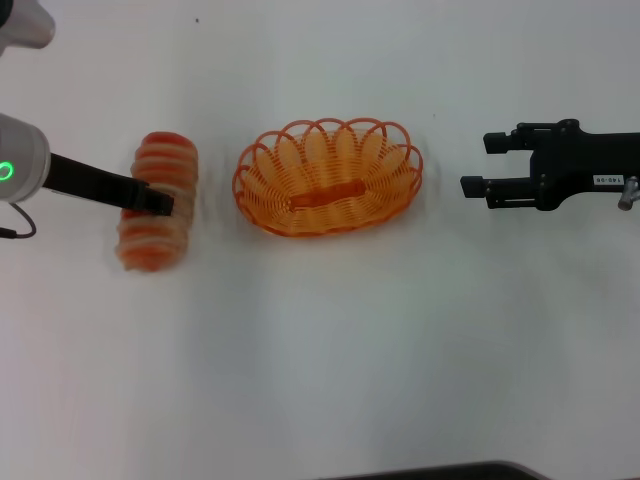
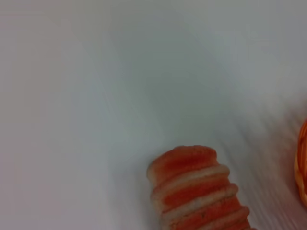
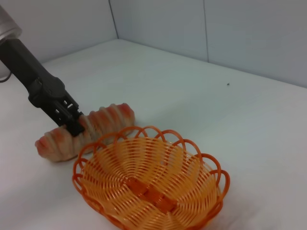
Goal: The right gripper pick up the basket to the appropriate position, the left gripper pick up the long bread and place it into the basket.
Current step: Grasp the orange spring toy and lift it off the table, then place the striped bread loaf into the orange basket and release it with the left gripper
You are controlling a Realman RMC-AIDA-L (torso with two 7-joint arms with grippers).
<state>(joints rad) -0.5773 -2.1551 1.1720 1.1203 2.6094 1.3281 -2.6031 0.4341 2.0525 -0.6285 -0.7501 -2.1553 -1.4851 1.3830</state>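
Now | long bread (image 1: 157, 202): cream, orange-red ridges | left hand (image 1: 158, 200) clamped on it | right hand (image 1: 478, 165) apart, beside basket (image 1: 328, 176)

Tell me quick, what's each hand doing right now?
Left hand: at the middle of the long bread; grip cannot be told.
Right hand: open, holding nothing, beside the basket.

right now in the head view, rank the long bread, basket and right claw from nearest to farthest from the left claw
1. The long bread, on the robot's left; the left claw is at its middle.
2. The basket, in the centre of the table.
3. The right claw, far on the robot's right, open and apart from the basket.
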